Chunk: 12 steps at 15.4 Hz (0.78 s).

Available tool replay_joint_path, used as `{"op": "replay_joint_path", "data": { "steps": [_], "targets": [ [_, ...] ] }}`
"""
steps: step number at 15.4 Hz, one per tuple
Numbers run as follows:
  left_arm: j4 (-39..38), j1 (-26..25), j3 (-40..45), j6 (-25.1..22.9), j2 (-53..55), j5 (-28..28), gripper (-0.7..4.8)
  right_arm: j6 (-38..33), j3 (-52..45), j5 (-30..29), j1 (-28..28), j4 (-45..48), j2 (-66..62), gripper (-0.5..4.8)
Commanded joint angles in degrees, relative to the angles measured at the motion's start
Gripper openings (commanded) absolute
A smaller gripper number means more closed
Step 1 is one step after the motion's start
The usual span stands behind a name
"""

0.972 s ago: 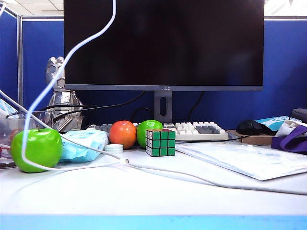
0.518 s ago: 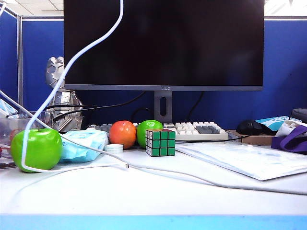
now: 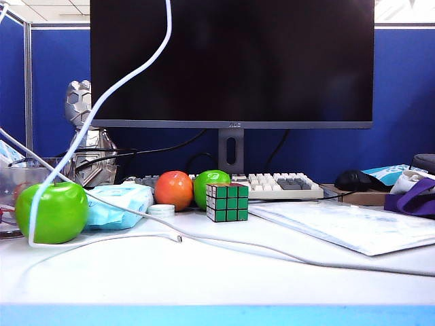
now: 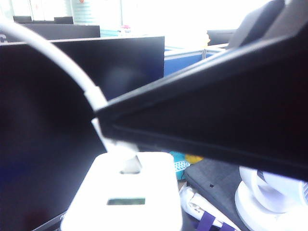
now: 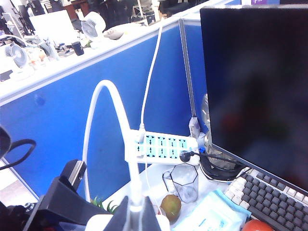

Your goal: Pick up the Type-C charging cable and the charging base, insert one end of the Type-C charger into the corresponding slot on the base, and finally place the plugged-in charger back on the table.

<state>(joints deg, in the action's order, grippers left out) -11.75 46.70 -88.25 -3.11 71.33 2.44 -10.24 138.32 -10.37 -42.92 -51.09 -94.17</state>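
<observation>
Plug of the cable (image 4: 118,149) sits at the base (image 4: 127,192) slot, both held high, off the top of the exterior frame. Left fingers (image 4: 202,130): dark bar over the base, grip hidden, can't tell their state. Right fingers (image 5: 136,216), bottom centre of right wrist frame, clamped on the cable (image 5: 103,125) just above the base (image 5: 96,222). Cable slack drops from top of exterior frame (image 3: 102,102), loops round the green apple (image 3: 51,212), free end on the tabletop (image 3: 204,278). Risks: plug looks tilted, could jam or pop out; slack may drag the apple when lowering. Clear cup (image 5: 184,182) near the power strip (image 5: 161,147) looks empty
</observation>
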Motion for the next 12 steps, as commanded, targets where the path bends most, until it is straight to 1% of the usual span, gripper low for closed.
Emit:
{"op": "replay_joint_path", "data": {
  "steps": [1, 6, 8, 10, 12],
  "targets": [
    [2.0, 0.1, -0.3, 0.2, -0.4, -0.1, -0.06, -0.2, 0.2, -0.3, -0.1, 0.3, 0.0, -0.01],
    [2.0, 0.1, -0.3, 0.7, -0.4, -0.2, -0.06, -0.3, 0.2, -0.2, -0.2, 0.5, 0.1, -0.01],
    [2.3, 0.0, -0.3, 2.2, -0.4, -0.4, -0.06, -0.3, 0.2, -0.2, -0.2, 0.5, 0.2, -0.01],
    [4.2, 0.0, -0.3, 3.8, -0.4, -1.4, -0.06, -0.7, 0.2, -0.5, -0.2, -0.5, 0.3, -0.01],
    [5.5, 0.0, -0.3, 4.0, -0.5, -1.4, -0.06, -0.7, 0.2, -1.6, -0.2, -1.7, 0.3, -0.01]
  ]
}}
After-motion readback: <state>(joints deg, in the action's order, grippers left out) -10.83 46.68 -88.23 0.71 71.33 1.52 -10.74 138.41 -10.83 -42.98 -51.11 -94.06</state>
